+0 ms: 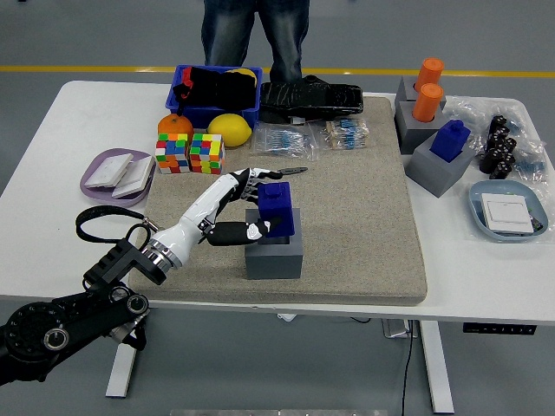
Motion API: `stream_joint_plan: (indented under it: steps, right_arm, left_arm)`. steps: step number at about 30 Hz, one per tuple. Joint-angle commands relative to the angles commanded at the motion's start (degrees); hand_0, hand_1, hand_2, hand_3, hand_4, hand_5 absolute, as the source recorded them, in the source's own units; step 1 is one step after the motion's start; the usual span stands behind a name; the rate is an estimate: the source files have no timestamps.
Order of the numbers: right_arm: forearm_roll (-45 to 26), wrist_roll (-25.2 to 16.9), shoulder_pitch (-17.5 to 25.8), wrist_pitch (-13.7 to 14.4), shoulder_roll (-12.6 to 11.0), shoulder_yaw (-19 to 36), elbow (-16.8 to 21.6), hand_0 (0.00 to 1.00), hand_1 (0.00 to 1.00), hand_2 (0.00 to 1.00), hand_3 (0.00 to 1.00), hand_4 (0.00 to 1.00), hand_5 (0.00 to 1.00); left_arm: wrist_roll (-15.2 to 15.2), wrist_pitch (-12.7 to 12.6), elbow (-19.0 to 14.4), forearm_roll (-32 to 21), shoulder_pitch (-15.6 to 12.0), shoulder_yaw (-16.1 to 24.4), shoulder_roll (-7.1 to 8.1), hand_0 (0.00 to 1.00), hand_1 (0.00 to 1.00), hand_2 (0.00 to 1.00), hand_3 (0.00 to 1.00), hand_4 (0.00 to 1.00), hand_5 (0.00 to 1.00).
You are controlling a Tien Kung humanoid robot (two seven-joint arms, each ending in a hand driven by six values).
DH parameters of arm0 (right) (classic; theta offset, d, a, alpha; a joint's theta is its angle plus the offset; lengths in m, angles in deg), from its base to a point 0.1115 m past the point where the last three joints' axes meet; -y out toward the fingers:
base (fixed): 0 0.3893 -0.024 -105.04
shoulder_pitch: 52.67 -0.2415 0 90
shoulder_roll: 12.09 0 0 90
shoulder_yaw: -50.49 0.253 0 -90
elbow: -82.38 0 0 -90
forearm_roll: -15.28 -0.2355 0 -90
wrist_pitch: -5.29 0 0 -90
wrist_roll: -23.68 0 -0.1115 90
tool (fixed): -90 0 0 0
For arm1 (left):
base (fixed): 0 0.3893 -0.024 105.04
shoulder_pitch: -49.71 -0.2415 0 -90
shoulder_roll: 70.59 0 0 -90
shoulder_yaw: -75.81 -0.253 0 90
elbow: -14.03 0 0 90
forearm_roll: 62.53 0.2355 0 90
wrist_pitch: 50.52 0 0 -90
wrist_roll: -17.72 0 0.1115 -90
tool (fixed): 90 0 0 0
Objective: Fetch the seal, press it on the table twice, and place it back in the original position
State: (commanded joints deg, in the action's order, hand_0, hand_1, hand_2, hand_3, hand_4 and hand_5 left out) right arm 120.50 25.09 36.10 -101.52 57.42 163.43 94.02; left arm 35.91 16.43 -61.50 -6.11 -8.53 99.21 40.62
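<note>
Blue seal (277, 208) is just above the grey holder block (273, 253) at the near middle of the tan mat (364, 208); your left robot hand (251, 208) clasps it, thumb on its near side and fingers on its far side. Right robot hand is out of view.

Risks as you judge them from here:
- Seal looks not yet seated. Let go now and it may tip against the holder's rim or hang crooked in the square well.
- Push down off-centre and the holder may slide on the mat; nothing visible fixes it.
- Drawing the fingers back later may drag the seal up out of the well if they catch its edge.
- Pen (282, 172) lies just beyond the hand; a wide withdrawal could sweep it.

Surface: mat looks coarse, felt-like, laid on a white table (35, 156). Far left hold cube puzzles (191, 152), an orange (174, 126), a lemon (229, 129), a blue bin (217, 94). Right side carries a second blue seal in a grey stand (449, 147) and two orange ones (427, 87).

Room: grey floor, yellow line, a person's legs (256, 35) at the far edge.
</note>
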Motion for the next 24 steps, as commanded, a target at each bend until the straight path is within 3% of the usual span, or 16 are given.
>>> stream_joint_plan:
  steps: [24]
  right_arm:
    - [0.15, -0.06, 0.01, 0.06, -0.02, 0.24, 0.01, 0.793, 0.7, 0.671, 0.649, 0.814, 0.461]
  left_arm:
    - [-0.4, -0.08, 1.15, 0.92, 0.61, -1.75, 0.0, 0.546, 0.474, 0.495, 0.783, 0.59, 0.002]
